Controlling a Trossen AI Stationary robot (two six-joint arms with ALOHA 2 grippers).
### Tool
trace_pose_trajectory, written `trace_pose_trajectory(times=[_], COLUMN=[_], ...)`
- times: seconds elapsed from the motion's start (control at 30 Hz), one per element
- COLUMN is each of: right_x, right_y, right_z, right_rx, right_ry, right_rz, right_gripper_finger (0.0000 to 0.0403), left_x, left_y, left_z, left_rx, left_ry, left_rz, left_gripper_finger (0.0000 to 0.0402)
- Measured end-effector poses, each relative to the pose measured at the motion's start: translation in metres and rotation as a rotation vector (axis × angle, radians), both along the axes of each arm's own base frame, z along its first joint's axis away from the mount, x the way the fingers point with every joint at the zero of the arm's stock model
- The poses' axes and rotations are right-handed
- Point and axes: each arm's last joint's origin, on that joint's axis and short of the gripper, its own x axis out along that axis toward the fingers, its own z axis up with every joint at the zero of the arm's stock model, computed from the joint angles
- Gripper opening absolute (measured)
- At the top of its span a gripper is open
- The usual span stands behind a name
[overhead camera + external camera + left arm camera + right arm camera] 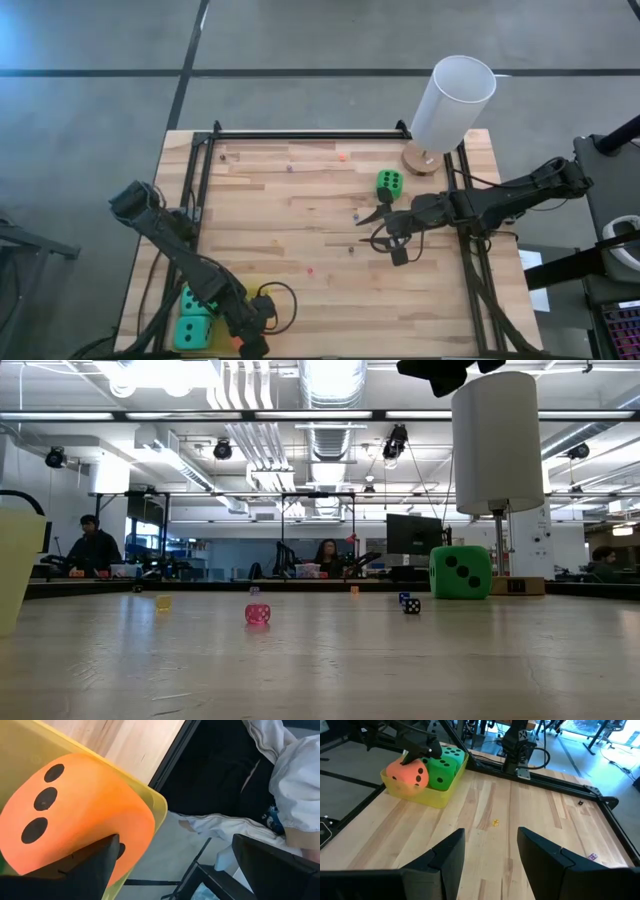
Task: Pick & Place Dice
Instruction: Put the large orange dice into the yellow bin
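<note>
The orange-red die (75, 815) sits in the yellow tray (212, 291) at the table's near left, beside two green dice (193, 318); the right wrist view shows it too (407, 774). My left gripper (175, 840) is open at the tray's near right corner, above the orange-red die (417, 750). One green die (390, 183) rests flat on the table near the white cylinder (452, 100). My right gripper (382, 238) hovers open just nearer than it, over bare wood (490, 832). The other green dice are in the tray. My left gripper has one finger (95, 865) in front of the orange-red die's lower edge (130, 845); the other finger stands far off to the side, beyond the tray rim. Whether the near finger touches the die, I cannot tell. The die lies in the tray.
Several tiny dice are scattered over the table, among them a pink one (257, 613) and a black one (412, 605). A black rail frame (300, 134) borders the table. The cylinder stands on a wooden base (424, 160) at the far right. People sit in the room beyond.
</note>
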Motion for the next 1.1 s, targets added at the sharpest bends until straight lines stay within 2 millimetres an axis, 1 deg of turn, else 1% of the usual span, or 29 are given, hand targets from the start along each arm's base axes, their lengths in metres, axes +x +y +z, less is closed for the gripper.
trace_pose_trajectory(times=[0.3,0.47,0.7,1.1], right_x=[0.000,0.000,0.000,0.000], right_y=[0.000,0.000,0.000,0.000], right_z=[0.000,0.000,0.000,0.000], right_rx=[0.000,0.001,0.000,0.002], right_ry=[0.001,0.001,0.001,0.000], right_rz=[0.000,0.000,0.000,-0.001], right_gripper_finger=[0.0180,0.0180,0.0180,0.0180], left_x=[0.005,0.009,0.009,0.006], left_y=[0.005,0.010,0.012,0.021], left_z=[-0.001,-0.002,-0.003,0.013], left_rx=[0.034,0.054,0.065,0.056], left_ry=[-0.032,-0.054,-0.051,-0.070], left_rz=[0.026,0.009,0.002,0.038], left_gripper_finger=[0.0399,0.0397,0.0397,0.0399])
